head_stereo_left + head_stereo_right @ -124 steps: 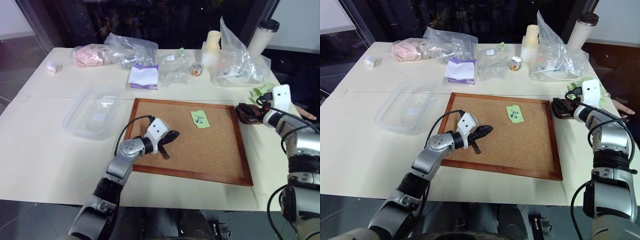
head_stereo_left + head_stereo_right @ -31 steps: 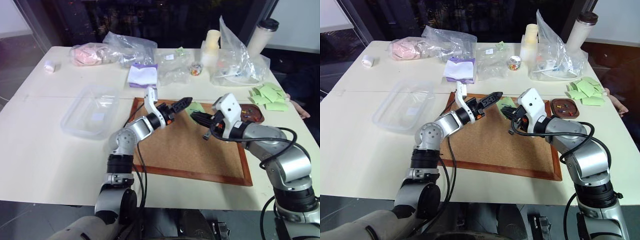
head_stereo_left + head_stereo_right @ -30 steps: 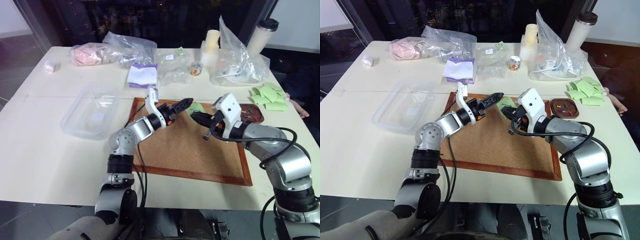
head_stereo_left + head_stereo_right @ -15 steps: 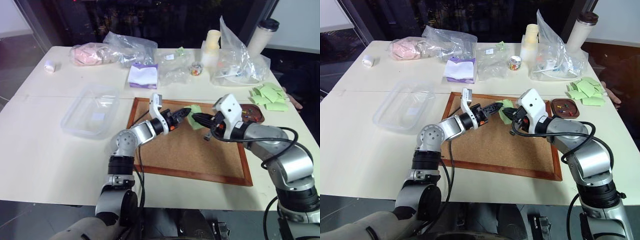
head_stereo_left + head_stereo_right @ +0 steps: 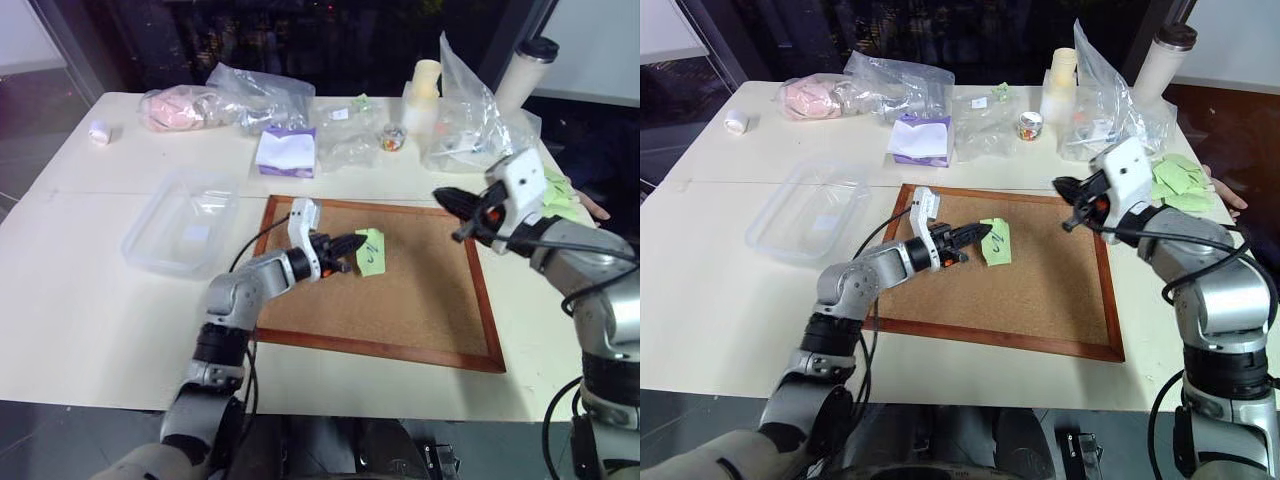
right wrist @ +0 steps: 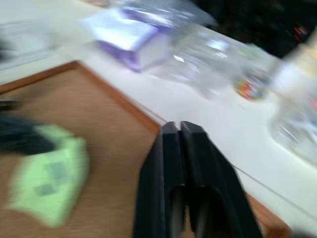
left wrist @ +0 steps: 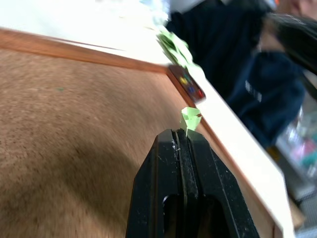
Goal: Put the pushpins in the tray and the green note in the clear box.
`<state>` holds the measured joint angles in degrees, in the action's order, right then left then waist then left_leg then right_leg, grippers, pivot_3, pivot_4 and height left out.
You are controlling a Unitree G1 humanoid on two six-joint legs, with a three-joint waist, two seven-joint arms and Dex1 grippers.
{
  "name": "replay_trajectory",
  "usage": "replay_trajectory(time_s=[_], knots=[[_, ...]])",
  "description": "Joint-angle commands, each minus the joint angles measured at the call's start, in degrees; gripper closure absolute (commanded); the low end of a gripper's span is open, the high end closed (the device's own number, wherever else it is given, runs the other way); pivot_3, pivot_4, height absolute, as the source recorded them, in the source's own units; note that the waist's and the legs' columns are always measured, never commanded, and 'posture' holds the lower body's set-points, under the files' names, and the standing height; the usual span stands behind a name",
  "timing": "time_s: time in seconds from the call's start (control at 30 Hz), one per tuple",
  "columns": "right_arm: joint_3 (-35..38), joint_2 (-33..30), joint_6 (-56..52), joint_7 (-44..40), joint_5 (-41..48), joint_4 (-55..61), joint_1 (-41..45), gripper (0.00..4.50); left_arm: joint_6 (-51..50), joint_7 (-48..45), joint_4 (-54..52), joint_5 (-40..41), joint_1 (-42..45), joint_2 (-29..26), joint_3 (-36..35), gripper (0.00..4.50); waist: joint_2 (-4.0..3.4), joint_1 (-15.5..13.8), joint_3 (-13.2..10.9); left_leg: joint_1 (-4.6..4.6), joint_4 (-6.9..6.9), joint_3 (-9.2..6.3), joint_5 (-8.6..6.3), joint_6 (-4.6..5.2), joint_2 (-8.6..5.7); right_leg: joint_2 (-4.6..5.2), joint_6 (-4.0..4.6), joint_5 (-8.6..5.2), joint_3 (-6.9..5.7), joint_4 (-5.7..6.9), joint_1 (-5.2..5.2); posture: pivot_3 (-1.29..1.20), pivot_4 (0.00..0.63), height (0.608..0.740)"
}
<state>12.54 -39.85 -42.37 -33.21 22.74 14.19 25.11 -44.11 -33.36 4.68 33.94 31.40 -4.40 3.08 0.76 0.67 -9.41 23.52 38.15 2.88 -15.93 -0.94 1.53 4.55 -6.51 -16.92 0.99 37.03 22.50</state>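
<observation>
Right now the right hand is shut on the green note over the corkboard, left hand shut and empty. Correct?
No, the sides are swapped. The left hand is shut on the green note over the corkboard, and the right hand is shut and empty. The left eye view shows it; the left wrist view shows the note's edge pinched between the fingers.

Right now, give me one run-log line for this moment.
left tool: shut on green note | right tool: shut, empty | note above corkboard | clear box: empty

i can read no text; the dark marks on the green note stay illegible.
</observation>
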Motion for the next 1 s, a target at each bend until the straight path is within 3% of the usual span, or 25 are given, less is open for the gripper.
replay_trajectory(time_s=[0.03,0.23,0.53,0.63,0.87,1.0], knots=[[2.15,-1.71,4.32,1.99,-3.60,-11.91,3.52,4.50,2.22,-4.86,-9.74,-0.32,-1.32,-4.26,2.14,4.47,-0.02,0.02,0.01,-0.01,0.00,0.05,0.00,0.00,0.00,0.00,0.00,0.00,0.05,0.02,0.02,0.00,0.150,0.740],[1.32,-1.86,13.20,3.25,-8.21,-33.67,8.87,4.50,2.21,-7.92,-19.88,1.54,-4.35,-12.38,-1.20,4.47,-0.04,0.14,0.01,-0.02,-0.02,0.11,0.01,-0.01,0.02,0.00,0.00,0.00,0.08,0.01,0.03,0.00,0.150,0.740],[-0.70,-1.33,20.09,5.14,-12.78,-50.71,14.39,4.50,0.64,-7.82,-23.51,4.64,-5.06,-17.18,-5.35,4.47,-0.05,0.16,0.00,-0.02,-0.03,0.12,0.06,-0.10,0.04,0.01,0.00,0.00,0.09,0.01,0.04,0.00,0.150,0.740],[-0.58,-1.25,21.83,5.20,-13.25,-53.81,16.02,3.53,1.01,-8.75,-23.57,5.00,-4.43,-18.68,-5.29,4.50,-0.05,0.17,0.00,-0.02,-0.03,0.12,0.10,-0.18,0.05,0.00,0.00,0.00,0.09,0.01,0.04,0.00,0.150,0.740],[-0.79,-1.30,22.59,5.06,-13.74,-54.82,16.43,0.03,3.64,-7.86,-20.56,2.76,-2.85,-17.71,-3.47,4.50,-0.05,0.14,0.00,-0.02,-0.03,0.13,0.14,-0.24,0.04,0.00,0.00,0.00,0.09,0.01,0.02,0.00,0.150,0.740],[-0.63,-1.19,19.63,2.42,-11.59,-48.07,14.62,0.03,5.80,-7.84,-19.24,0.79,-3.06,-17.64,-2.84,4.50,-0.05,0.26,-0.01,-0.02,-0.03,0.13,0.15,-0.27,0.04,0.00,-0.01,0.00,0.09,0.01,0.05,0.00,0.150,0.740]])
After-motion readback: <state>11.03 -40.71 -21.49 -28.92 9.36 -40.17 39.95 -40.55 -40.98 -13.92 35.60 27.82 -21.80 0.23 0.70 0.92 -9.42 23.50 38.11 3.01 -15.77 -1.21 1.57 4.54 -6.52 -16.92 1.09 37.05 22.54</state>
